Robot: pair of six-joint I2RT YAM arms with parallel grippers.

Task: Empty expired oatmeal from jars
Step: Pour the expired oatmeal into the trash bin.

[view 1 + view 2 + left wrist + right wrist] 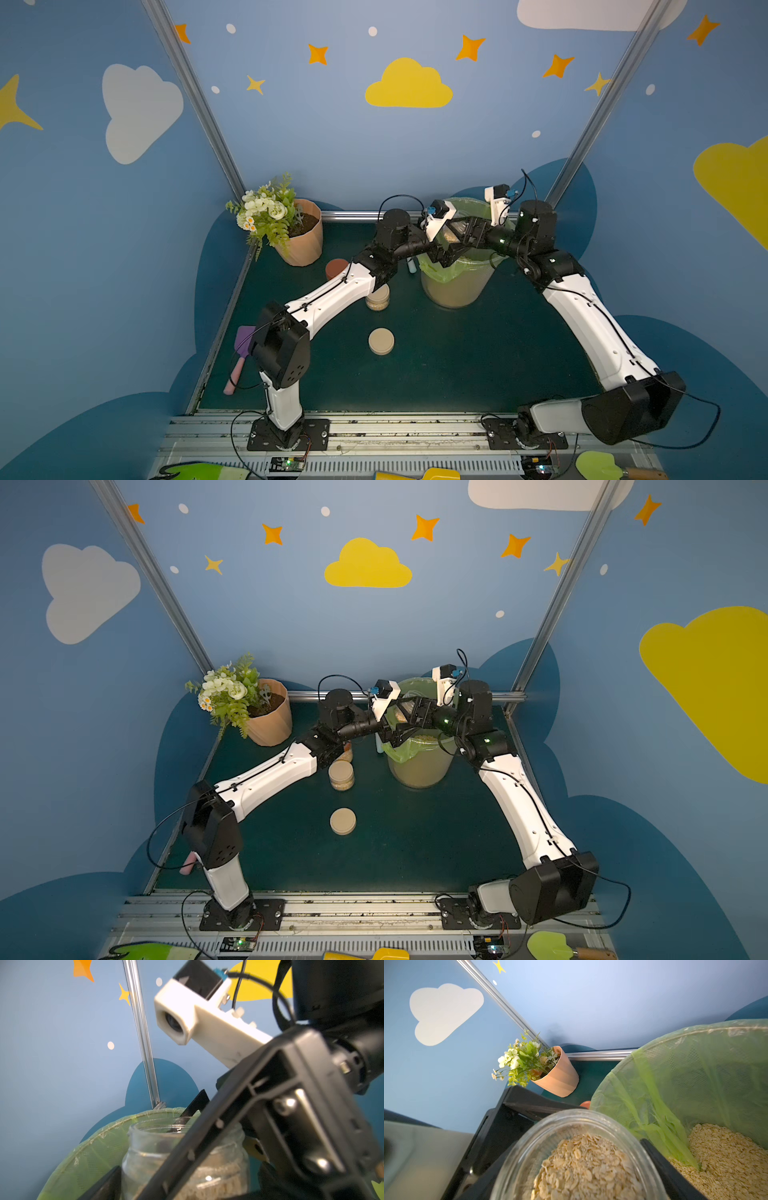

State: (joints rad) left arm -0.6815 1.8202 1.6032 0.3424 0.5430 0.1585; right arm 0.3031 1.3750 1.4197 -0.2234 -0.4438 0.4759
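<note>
Over the green-lined bin both arms meet. My right gripper is clamped on the open jar, which hangs above the bin's mouth, roughly upright, so pouring looks like a wrist roll. The left gripper flanks it; gripping or free, I cannot tell. The right wrist view looks down onto the jar's oatmeal; the left wrist view shows only the glass side.

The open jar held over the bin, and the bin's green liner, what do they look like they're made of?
The open jar looks like clear glass, glossy: thick see-through walls, a moulded threaded neck and bright highlights; hard plastic can't be ruled out. The green liner looks like thin plastic film, translucent with a soft sheen: it wrinkles, folds and drapes over the rim of the bin.
</note>
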